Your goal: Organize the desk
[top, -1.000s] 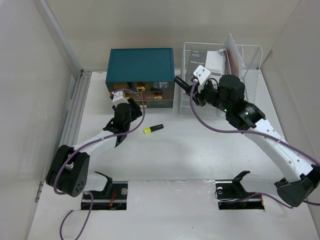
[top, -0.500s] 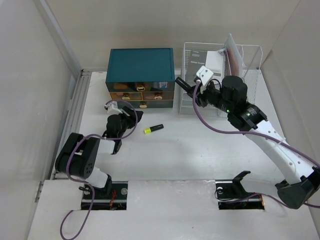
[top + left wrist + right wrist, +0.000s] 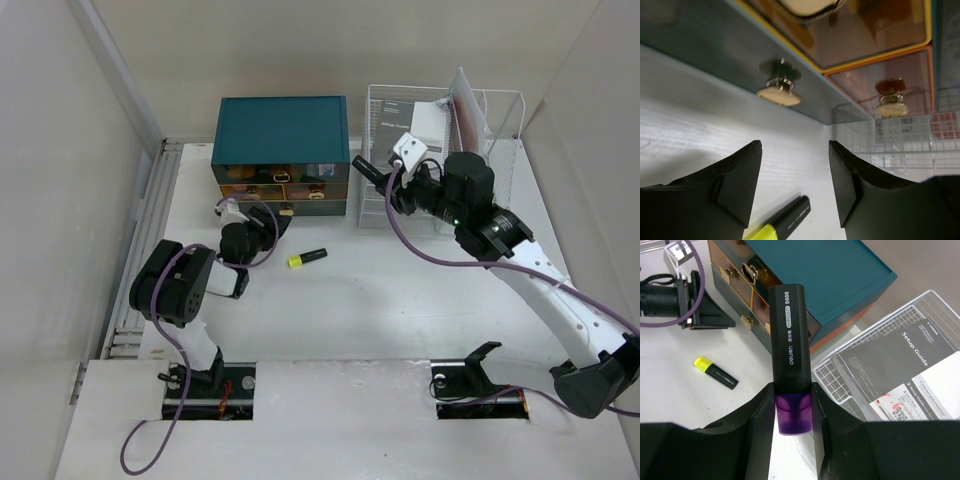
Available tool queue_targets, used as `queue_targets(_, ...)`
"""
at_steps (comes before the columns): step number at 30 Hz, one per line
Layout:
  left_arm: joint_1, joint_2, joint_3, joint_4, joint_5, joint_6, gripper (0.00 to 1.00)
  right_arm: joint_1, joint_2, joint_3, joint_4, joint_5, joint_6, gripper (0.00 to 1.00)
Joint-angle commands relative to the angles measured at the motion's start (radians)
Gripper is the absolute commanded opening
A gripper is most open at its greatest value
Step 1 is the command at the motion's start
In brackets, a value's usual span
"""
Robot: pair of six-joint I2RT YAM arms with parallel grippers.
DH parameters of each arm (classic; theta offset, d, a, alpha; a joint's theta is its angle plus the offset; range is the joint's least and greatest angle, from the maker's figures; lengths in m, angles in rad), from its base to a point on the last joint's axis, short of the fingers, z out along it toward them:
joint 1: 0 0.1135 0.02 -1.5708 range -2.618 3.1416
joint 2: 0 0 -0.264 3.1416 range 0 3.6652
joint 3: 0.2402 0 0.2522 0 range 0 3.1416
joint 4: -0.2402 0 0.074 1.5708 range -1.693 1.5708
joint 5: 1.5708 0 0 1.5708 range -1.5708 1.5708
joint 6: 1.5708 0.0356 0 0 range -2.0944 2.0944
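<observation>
Top external view: the desk (image 3: 400, 300), a wide white tabletop, spreads beneath both of your arms. A teal drawer box (image 3: 283, 125) stands at its far edge, left of centre. A white wire rack (image 3: 505, 110) holding a printed booklet (image 3: 900, 365) stands just beside the box, toward the far right corner.

Your left gripper (image 3: 795, 165) sits low over the desk, just in front of the drawer box. Its jaws are apart with nothing between them. A yellow highlighter (image 3: 308, 257) lies flat on the desk near this gripper, toward the centre.

Your right gripper (image 3: 791, 410) hangs above the desk near the far edge, about where the box and rack meet. It is clamped on a black highlighter (image 3: 788, 340) with a purple end, and that end sits between the fingers.
</observation>
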Motion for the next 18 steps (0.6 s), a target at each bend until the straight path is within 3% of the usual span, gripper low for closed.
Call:
queue_targets(1, 0.007, 0.008, 0.07, 0.047, -0.018, -0.015, 0.53, -0.006, -0.029, -0.011, 0.066, -0.016, 0.006, 0.0)
queue_targets(18, 0.016, 0.112, 0.188, -0.06, -0.059, -0.024, 0.53, -0.006, -0.02, -0.02, 0.076, -0.025, -0.003, 0.0)
